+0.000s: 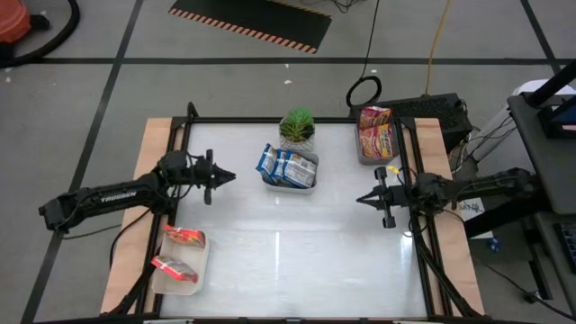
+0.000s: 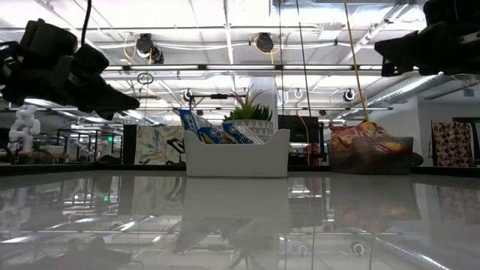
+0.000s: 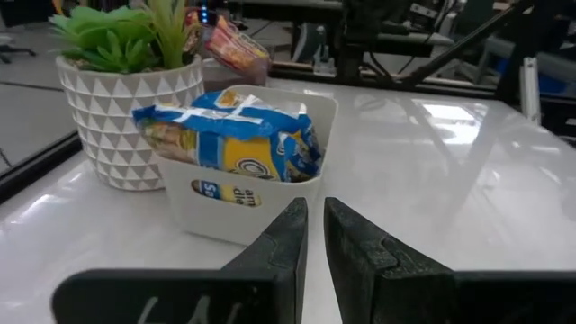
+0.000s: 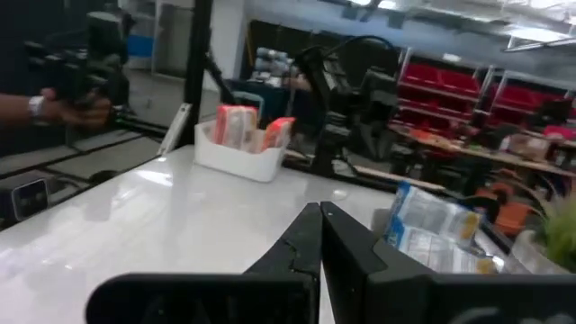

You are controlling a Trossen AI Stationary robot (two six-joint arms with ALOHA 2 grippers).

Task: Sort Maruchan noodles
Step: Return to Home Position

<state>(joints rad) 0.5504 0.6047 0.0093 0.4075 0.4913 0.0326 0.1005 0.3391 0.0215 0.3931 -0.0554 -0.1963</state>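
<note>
while both arms hang above the table (image 1: 297, 252) on opposite sides, the maruchan sort looks done: no packet lies loose on the glossy top, and every packet in view sits in a container. the blue-white packets (image 1: 286, 165) fill the white bin (image 1: 292, 188) at the far middle, just beside the potted plant (image 1: 298, 127). the pink-red packets (image 1: 376, 133) sit in the grey bin (image 1: 376, 161) at the far right corner, and the orange-red packets (image 1: 184, 237) rest in the white tray (image 1: 203, 266) at the near left corner. what seems left is only parking the arms.

the blue-white packets stand on edge and lean in the low view, their upper ends poking over the rim. the two orange-red packets that show stand on edge and lean, long axes running roughly across their tray at a slight slant. the pink-red ones lie along their bin, long axis running front to back of the table.

the left claw (image 1: 230, 176) points inward toward the white bin, fingers almost together with a slim gap, holding nothing. the right claw (image 1: 362, 199) points inward from the right edge, fingers pressed together and empty.
</note>
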